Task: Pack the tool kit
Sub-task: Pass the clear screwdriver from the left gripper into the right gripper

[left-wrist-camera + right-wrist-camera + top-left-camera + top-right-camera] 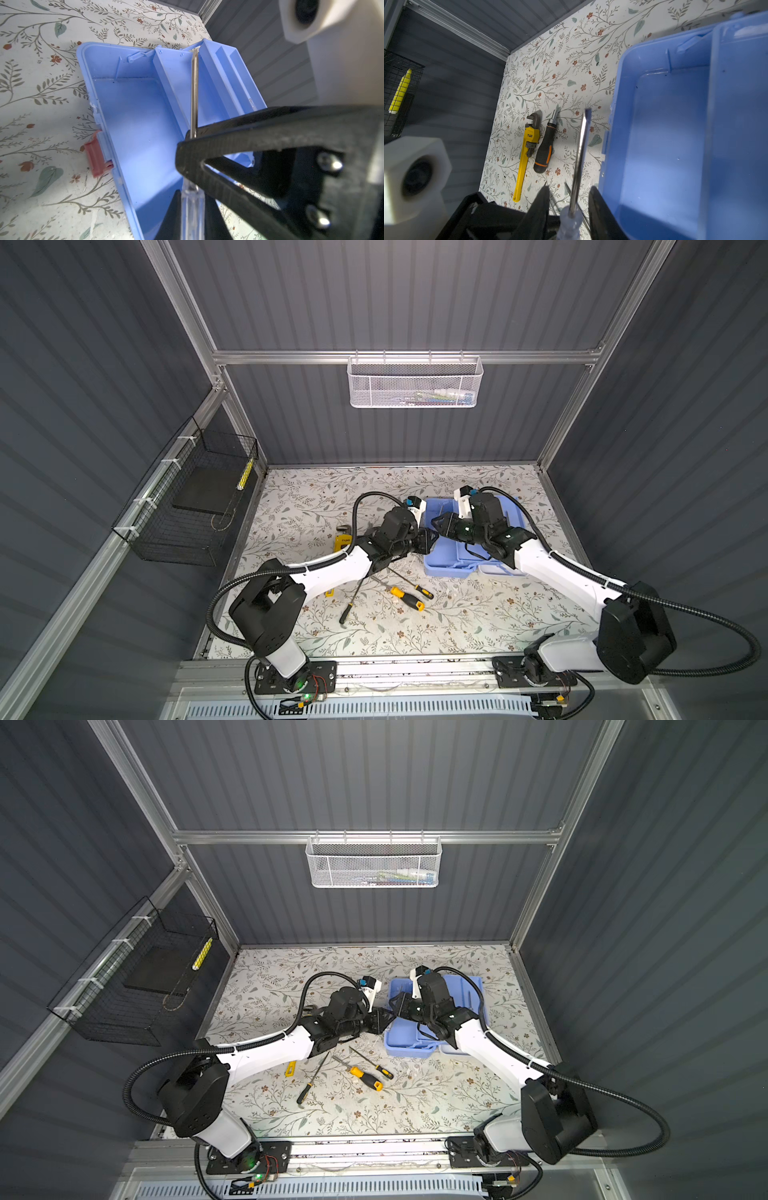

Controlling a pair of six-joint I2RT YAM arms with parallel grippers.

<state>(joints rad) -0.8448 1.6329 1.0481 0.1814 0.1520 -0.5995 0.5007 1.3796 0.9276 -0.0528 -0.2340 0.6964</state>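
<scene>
Floral tabletop, walled on three sides: both grippers are met at the left rim of the tool kit.

The kit's open blue base is set right of centre, toward the back. Its floor is shown bare in the left wrist view, and the pink latch is seen on its outer edge. The clear-handled screwdriver is clenched at the handle by the left gripper. Its shaft is straddled by the right gripper, with a gap seen on either side in the right wrist view. The pipe wrench is laid left of the base. Three loose screwdrivers are laid in front, with open tabletop beyond them toward the near edge.
</scene>
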